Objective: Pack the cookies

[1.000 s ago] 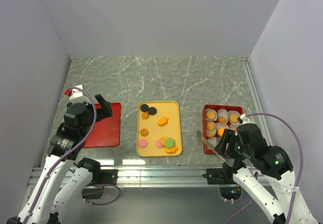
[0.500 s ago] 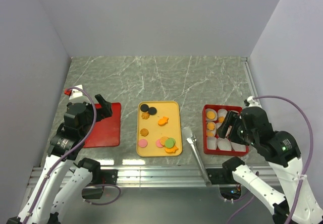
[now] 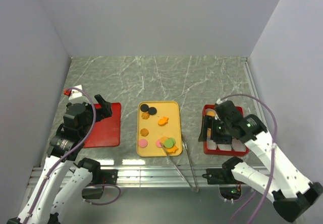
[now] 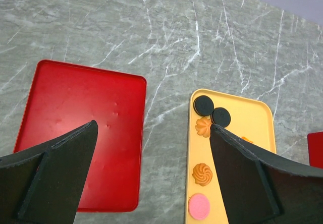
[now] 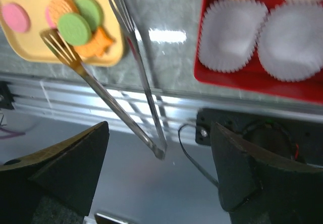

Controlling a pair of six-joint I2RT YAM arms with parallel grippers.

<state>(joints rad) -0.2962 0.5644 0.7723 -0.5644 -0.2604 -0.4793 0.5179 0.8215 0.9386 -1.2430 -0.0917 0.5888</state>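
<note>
So far, many cookies (image 3: 169, 143) are waiting on the yellow tray (image 3: 159, 103), few are sitting in the red box (image 3: 226, 152) right of it; left gripper (image 4: 154, 128) and right gripper (image 5: 159, 129) are gaping empty

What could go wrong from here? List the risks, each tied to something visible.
1. The tongs lie loose, not held by the open right fingers. Their hinge end sticks out past the near rail of the table, so a nudge could tip them off.
2. One tong tip rests against the stacked cookies on the yellow tray. Grasping the tongs carelessly may drag cookies over the tray's edge.
</note>
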